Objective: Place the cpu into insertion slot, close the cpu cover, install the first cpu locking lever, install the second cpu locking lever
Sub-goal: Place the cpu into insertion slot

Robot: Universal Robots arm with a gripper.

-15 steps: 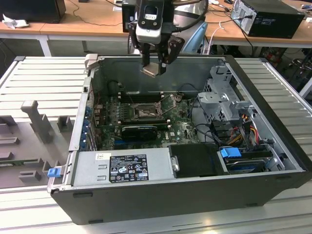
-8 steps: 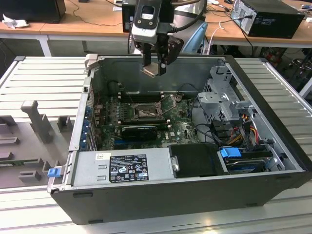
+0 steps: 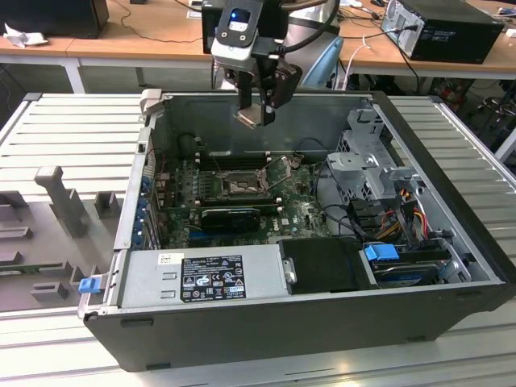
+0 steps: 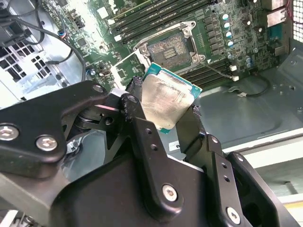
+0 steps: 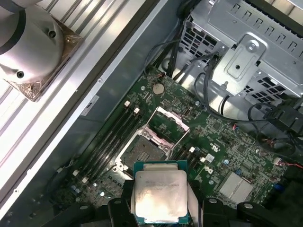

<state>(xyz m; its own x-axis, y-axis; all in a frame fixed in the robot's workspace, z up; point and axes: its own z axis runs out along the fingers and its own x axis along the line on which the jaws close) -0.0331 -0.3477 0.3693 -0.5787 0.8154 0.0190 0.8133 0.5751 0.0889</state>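
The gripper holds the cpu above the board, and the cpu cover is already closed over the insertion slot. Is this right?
Not quite. The gripper does hold the cpu above the board, but the cpu cover is not closed: the first wrist view shows it swung open beside the empty insertion slot.

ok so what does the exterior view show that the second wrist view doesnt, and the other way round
Exterior view: the full outline of the open computer case, the power supply along its near side, and the wooden desks behind.

Second wrist view: a close look at the smeared grey top and green edge of the cpu, with the black fingers pinching its sides.

Both: the gripper holding the cpu clear of the board, and the insertion slot empty and uncovered.
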